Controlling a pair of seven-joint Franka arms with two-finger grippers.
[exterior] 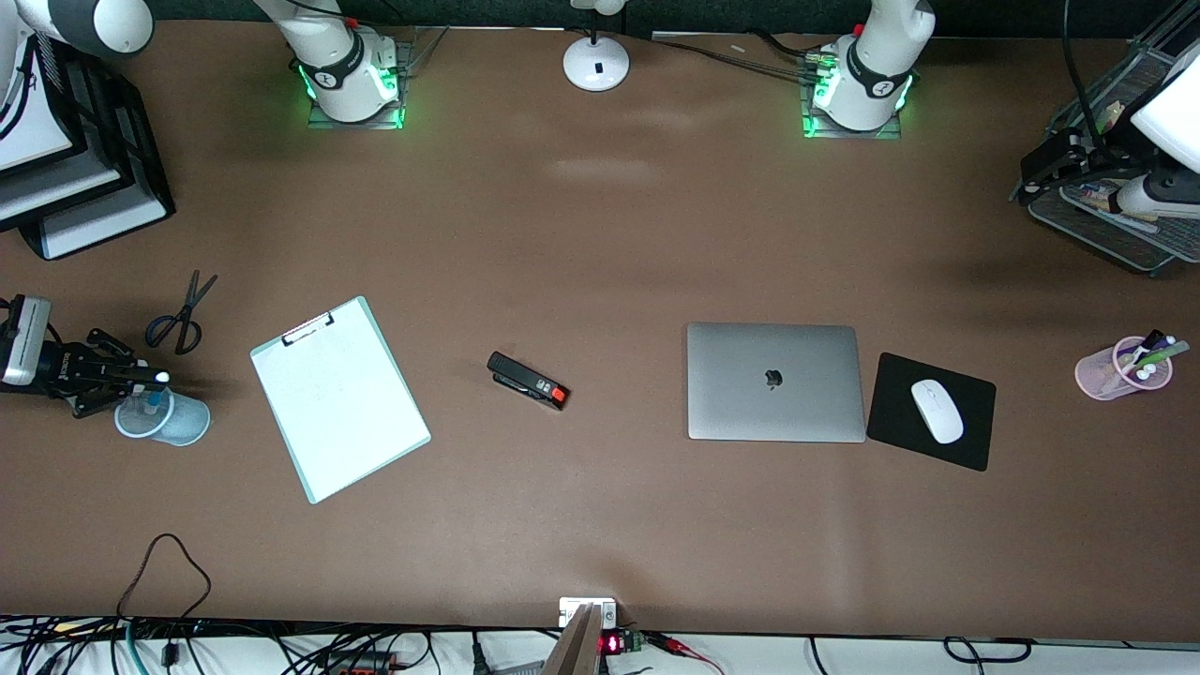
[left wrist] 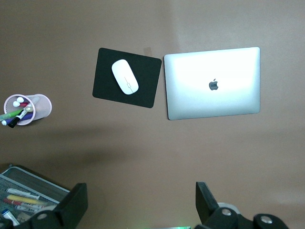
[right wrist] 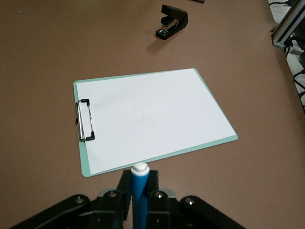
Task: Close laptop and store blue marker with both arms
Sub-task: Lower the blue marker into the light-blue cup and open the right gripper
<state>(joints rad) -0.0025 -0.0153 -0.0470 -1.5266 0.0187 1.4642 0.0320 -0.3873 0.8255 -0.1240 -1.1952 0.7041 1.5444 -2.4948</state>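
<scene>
The laptop lies closed on the table, silver lid with the apple logo up; it also shows in the left wrist view. My right gripper is shut on the blue marker, which stands upright with its white end up and its lower part in a light-blue cup at the right arm's end of the table. In the right wrist view the fingers clamp the blue marker. My left gripper is open and empty, up over the wire tray.
A clipboard and black stapler lie between the cup and the laptop, and scissors lie near the cup. A black mousepad with a white mouse lies beside the laptop. A pink pen cup stands at the left arm's end.
</scene>
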